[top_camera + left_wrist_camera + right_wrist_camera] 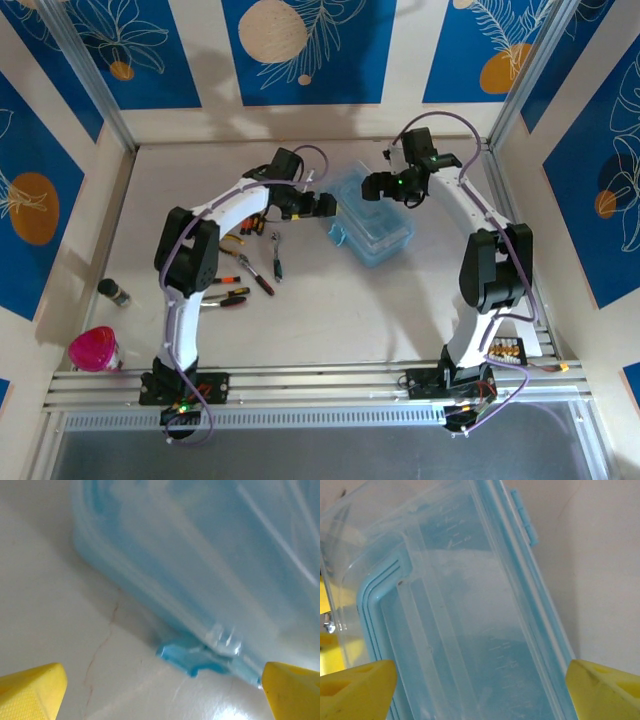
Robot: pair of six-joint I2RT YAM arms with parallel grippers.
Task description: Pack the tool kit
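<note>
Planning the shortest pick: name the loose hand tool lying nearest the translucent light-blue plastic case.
The slim silver metal wrench, lying alone, right of the other tools and closest to the case.

Clear plastic, matt desk, bare metal.

The case (470, 630) is of translucent light-blue plastic, smooth and a little glossy; its lid is clearer and carries faint moulded marks. The desk (60, 605) is pale and mostly matt, with thin reddish hairlines and one soft patch of shine. The yellow fingertips (30, 690) look like plastic with a fine, grainy texture. From above, the wrench (277, 255) looks like bright metal, the cup (95, 350) like shiny pink plastic, and the rails (320, 385) like dull silver metal.
</note>
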